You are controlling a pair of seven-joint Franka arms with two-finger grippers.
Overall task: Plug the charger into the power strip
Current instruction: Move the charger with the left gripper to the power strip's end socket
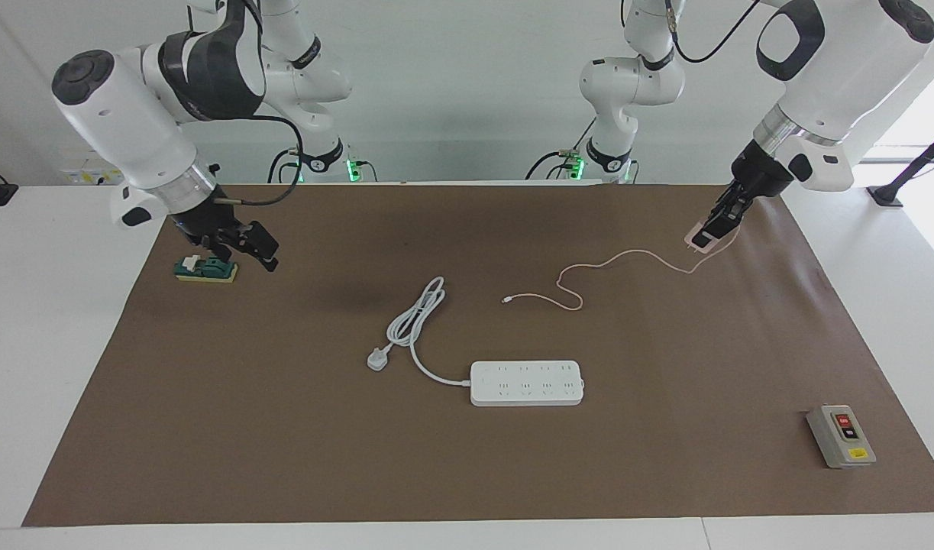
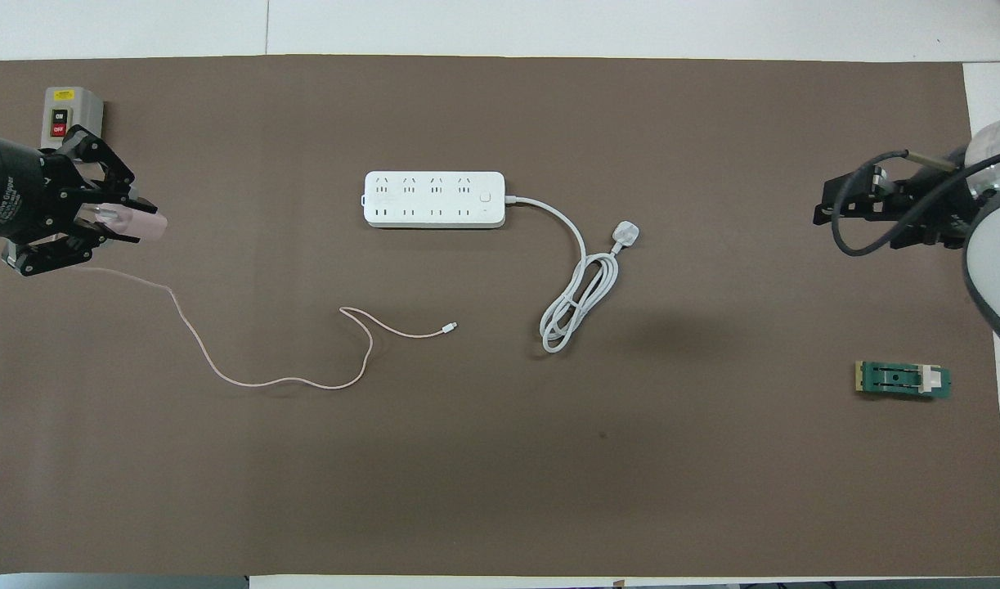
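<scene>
Over the left arm's end of the mat, left gripper [image 1: 712, 226] clamps the pink charger [image 1: 700, 238]. Risks: trailing cable [image 1: 589, 276] drags, prongs misalign with the power strip [image 1: 527, 383] mid-table. Right gripper [image 1: 241, 246] moves above the mat, fingers spread, holding nothing.

Lighting: bright, even, diffuse from above. Strong daylight enters at the left arm's end in the facing view, washing out the white background there. Shadows: soft and faint; one broad blurred dark patch on the brown surface [image 1: 283, 428] near the coiled white cord [image 2: 577, 307]; thin shadow under the power strip [image 2: 434, 199]. Glare: none on the matte surface. Focus: sharp across both views; no motion blur.
</scene>
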